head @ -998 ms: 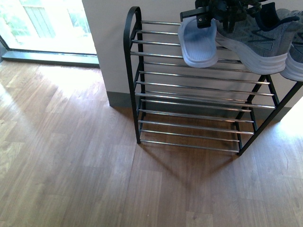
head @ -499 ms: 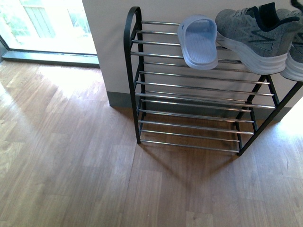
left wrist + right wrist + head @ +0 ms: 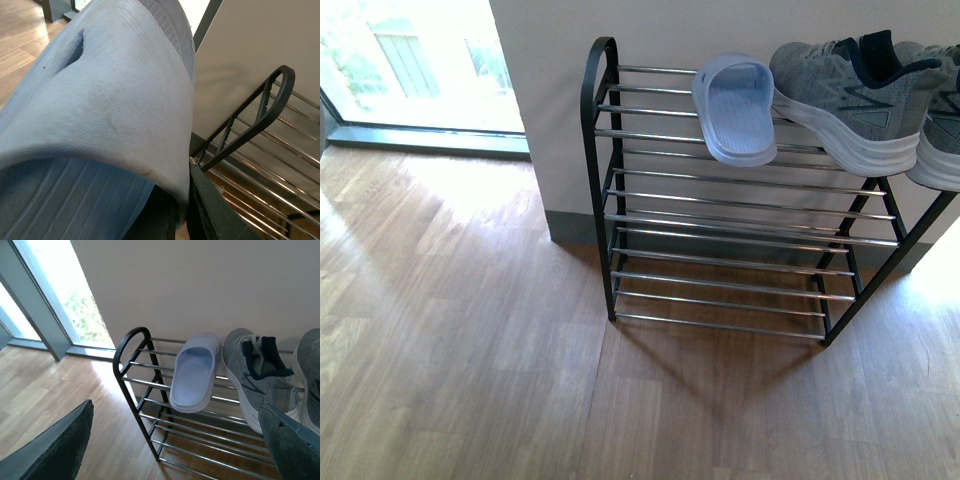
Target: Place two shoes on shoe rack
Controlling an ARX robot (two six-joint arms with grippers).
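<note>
Front view: one slide (image 3: 737,108) on rack (image 3: 600,150) top; left pincer (image 3: 182,220) grips second slide (image 3: 100,115); right pincer (image 3: 170,445) wide.

A second ago my gripper hung over the top shelf of the shoe rack (image 3: 720,190), above the pale blue slide (image 3: 737,108); it has since left the front view entirely. The slide now lies there free beside the grey sneaker (image 3: 850,95). My front view has shifted a little, so the rack and window sit slightly lower.
</note>
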